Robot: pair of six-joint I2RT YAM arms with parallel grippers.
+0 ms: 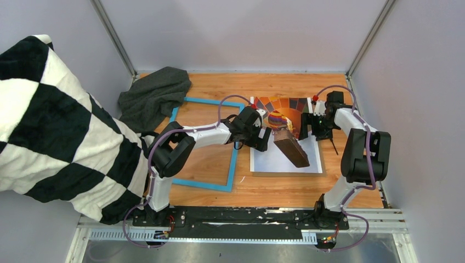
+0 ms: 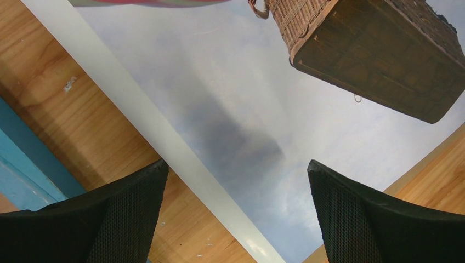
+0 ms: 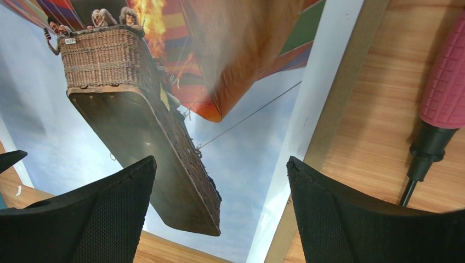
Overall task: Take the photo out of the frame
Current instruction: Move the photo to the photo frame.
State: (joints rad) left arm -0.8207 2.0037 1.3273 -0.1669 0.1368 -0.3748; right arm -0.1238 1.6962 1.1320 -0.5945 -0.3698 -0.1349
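The blue frame (image 1: 203, 184) lies flat at the table's left-centre, with bare wood showing through its opening; a strip of it shows in the left wrist view (image 2: 27, 153). Right of it, apart from the frame, the balloon photo (image 1: 279, 159) lies face up on a brown backing board (image 3: 334, 109). My left gripper (image 1: 262, 137) hovers open over the photo's left white border (image 2: 164, 137), with nothing between its fingers (image 2: 237, 163). Over the photo's right edge my right gripper (image 1: 307, 127) also stands open and empty (image 3: 220, 160), the printed basket (image 3: 137, 126) below it.
A pink-handled screwdriver (image 3: 447, 82) lies on the table just right of the backing board. A dark grey cloth (image 1: 156, 93) is bunched at the back left. A large black-and-white chequered fabric (image 1: 49, 126) fills the left side. Walls close in at the back and right.
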